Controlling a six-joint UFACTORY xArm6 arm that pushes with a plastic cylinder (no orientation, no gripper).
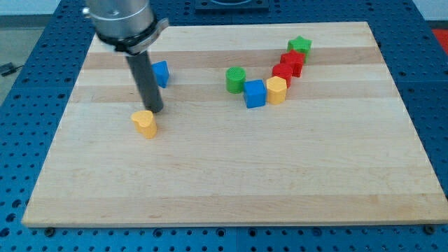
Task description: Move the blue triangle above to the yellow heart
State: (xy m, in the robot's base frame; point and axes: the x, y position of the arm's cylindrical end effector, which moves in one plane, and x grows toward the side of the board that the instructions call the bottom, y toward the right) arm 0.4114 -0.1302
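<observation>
The blue triangle (161, 73) lies at the view's upper left, partly hidden behind my rod. The yellow heart (145, 123) lies below it, toward the view's bottom. My tip (155, 110) rests on the board between the two, just above and right of the yellow heart, and below the blue triangle. The tip looks close to the heart; I cannot tell whether it touches it.
A cluster sits at the view's upper right: a green cylinder (236, 79), a blue cube (255, 93), a yellow block (276, 89), two red blocks (283, 72) (293, 60) and a green star (299, 45). The wooden board (231, 175) ends on a blue perforated table.
</observation>
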